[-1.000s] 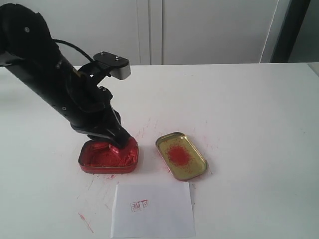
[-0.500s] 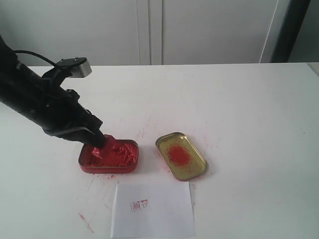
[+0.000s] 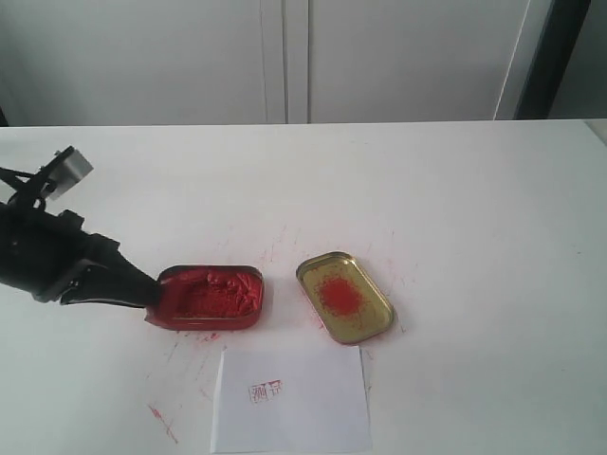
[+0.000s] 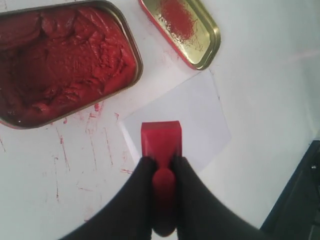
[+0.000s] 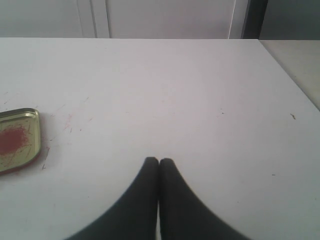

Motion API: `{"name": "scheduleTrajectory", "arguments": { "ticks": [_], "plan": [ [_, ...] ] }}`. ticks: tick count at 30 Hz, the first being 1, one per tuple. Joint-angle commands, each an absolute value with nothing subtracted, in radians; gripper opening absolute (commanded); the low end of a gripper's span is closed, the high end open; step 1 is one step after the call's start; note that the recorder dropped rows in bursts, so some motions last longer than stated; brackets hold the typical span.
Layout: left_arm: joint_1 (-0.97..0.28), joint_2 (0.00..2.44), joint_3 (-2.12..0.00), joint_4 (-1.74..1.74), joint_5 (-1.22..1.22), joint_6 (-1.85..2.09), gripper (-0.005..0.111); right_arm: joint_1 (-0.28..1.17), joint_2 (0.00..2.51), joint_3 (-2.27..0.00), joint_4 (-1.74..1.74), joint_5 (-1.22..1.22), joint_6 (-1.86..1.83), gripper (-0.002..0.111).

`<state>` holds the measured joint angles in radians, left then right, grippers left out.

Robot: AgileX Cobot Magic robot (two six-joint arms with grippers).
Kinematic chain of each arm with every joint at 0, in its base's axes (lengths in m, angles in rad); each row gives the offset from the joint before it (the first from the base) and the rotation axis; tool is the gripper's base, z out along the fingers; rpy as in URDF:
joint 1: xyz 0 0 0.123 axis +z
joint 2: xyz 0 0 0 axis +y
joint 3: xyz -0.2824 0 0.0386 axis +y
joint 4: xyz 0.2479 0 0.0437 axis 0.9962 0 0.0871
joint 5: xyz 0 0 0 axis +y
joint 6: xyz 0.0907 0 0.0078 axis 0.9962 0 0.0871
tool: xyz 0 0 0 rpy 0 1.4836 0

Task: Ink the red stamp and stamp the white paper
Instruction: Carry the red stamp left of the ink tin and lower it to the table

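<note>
- The left gripper [image 3: 136, 287], a black two-fingered pincer on a dark arm, sits at the left edge of the exterior view at mid-height. Its tip is right at the left end of the red oblong tin of ink paste [image 3: 204, 323].
- In the left wrist view this gripper [image 4: 163, 164] is closed partway around the small red stamp with a square block base [image 4: 160, 140]. The two black fingers [image 4: 142, 175] clamp the knob handle from either side, and the block sticks out beyond the fingertips.
- In the exterior view the stamp cannot be told apart from the red tin behind the fingertips, nor whether it touches anything.
- The plain white rectangular sheet of paper [image 3: 308, 403] lies at the lower centre of the exterior view, just below the tin, and bears a small red square mark [image 3: 266, 391].
- The gold oblong tin lid with a red smear [image 3: 376, 333] lies right of the red tin, at the frame's centre.
- Red streaks [image 3: 161, 422] stain the white tabletop [image 3: 455, 209] at the lower left.
- The right gripper [image 5: 159, 163] has its black fingers pressed together on nothing, above bare table.
</note>
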<state>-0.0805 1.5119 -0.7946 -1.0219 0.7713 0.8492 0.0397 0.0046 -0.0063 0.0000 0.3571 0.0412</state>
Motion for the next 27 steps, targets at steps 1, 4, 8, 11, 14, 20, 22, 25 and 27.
{"name": "scheduleTrajectory", "arguments": {
  "ticks": [1, 4, 8, 11, 14, 20, 22, 25, 27],
  "plan": [
    [-0.02, 1.501, -0.745, -1.129, 0.836, 0.965, 0.0, 0.04, 0.0, 0.0, 0.0, 0.343, 0.042, 0.0],
    [0.018, 1.501, -0.714, -1.189, 0.853, 1.025, 0.0, 0.04, 0.0, 0.0, 0.0, 0.343, 0.042, 0.0],
    [0.037, 1.503, -0.699, -1.207, 0.862, 1.05, 0.0, 0.04, 0.0, 0.0, 0.0, 0.343, 0.042, 0.0],
    [0.037, 1.517, -0.699, -1.207, 0.86, 1.055, 0.0, 0.04, 0.0, 0.0, 0.0, 0.343, 0.042, 0.0],
    [0.037, 1.544, -0.699, -1.207, 0.862, 1.076, 0.0, 0.04, 0.0, 0.0, 0.0, 0.343, 0.042, 0.0],
    [0.037, 1.586, -0.699, -1.193, 0.852, 1.08, 0.0, 0.04, 0.0, 0.0, 0.0, 0.343, 0.042, 0.0],
    [0.037, 1.598, -0.699, -1.188, 0.835, 1.08, 0.0, 0.04, 0.0, 0.0, 0.0, 0.343, 0.042, 0.0],
    [0.037, 1.617, -0.699, -1.169, 0.815, 1.08, 0.0, 0.04, 0.0, 0.0, 0.0, 0.343, 0.042, 0.0],
    [0.037, 1.624, -0.699, -1.151, 0.804, 1.08, 0.0, 0.04, 0.0, 0.0, 0.0, 0.343, 0.042, 0.0]
  ]
}}
